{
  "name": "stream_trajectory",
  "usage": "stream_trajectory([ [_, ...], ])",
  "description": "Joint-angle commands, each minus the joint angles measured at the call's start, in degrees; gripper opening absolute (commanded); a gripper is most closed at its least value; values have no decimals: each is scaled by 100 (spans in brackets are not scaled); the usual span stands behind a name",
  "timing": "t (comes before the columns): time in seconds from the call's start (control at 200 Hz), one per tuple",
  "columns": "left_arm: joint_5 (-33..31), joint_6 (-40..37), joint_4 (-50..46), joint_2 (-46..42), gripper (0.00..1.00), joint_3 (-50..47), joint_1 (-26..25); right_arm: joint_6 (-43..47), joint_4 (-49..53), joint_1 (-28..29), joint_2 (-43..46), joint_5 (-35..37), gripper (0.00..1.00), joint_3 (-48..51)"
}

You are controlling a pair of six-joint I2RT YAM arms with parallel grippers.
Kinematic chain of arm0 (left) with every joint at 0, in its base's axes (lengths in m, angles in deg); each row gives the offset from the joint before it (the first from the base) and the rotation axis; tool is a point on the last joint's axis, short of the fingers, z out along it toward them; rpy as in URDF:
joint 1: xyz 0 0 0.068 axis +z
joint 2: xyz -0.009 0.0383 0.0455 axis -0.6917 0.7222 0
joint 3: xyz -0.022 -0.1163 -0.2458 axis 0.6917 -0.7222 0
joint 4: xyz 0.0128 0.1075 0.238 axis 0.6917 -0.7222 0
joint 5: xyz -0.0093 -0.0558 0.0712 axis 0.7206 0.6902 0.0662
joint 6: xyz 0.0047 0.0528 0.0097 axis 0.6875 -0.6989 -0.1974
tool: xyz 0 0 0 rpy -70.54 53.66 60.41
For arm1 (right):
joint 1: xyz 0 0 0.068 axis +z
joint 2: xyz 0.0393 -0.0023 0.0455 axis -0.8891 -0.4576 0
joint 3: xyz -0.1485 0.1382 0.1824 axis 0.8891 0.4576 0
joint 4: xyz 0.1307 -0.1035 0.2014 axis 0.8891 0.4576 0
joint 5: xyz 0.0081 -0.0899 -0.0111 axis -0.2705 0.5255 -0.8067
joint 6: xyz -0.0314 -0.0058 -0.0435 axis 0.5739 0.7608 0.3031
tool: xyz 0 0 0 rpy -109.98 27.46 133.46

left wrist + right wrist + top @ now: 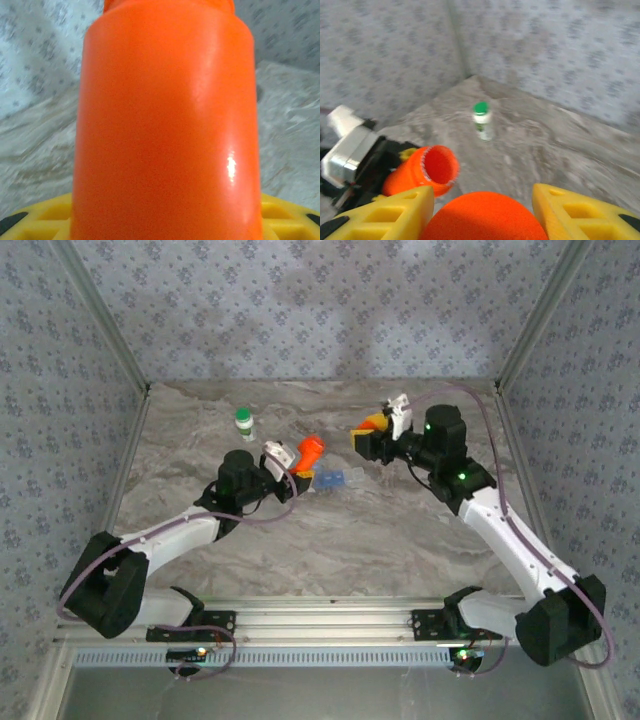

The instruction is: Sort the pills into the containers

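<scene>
My left gripper (296, 468) is shut on an orange pill bottle (310, 450) and holds it tilted, lifted off the table. The left wrist view has that bottle (165, 130) up close, above the yellow fingers (45, 216). Its mouth is open in the right wrist view (439, 167). My right gripper (371, 432) is shut on a round orange cap (485, 217) between its yellow fingers (387, 212), held above the table to the right of the bottle. The translucent blue pill box, the containers (336, 479), lies flat on the table just below the bottle. The pills are hidden.
A white bottle with a green cap (245, 423) stands upright at the back left, also seen in the right wrist view (482, 120). Patterned walls close the table (330, 550) on three sides.
</scene>
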Motion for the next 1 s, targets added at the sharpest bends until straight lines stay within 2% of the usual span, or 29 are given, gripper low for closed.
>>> stream_trajectory([
  [0.0, -753, -357, -679, 101, 0, 212, -115, -590, -183, -20, 407, 1456, 0, 521],
  [0.115, -979, -782, -947, 441, 0, 279, -213, -707, -498, -17, 629, 1774, 0, 1213],
  [0.375, -991, -1550, -1284, 943, 0, 321, -234, -724, -1180, -20, 531, 1642, 0, 2081],
  [0.505, -972, -1529, -1570, 1031, 0, 523, -183, -816, -1402, -22, 443, 1510, 0, 2219],
  [0.775, -1366, -1408, -2726, 1331, 0, 1230, -206, -954, -1541, -11, 539, 1537, 0, 2454],
  [1.0, -1671, -1592, -3183, 1390, 0, 1406, -187, -1133, -1645, -11, 423, 1481, 0, 2504],
])
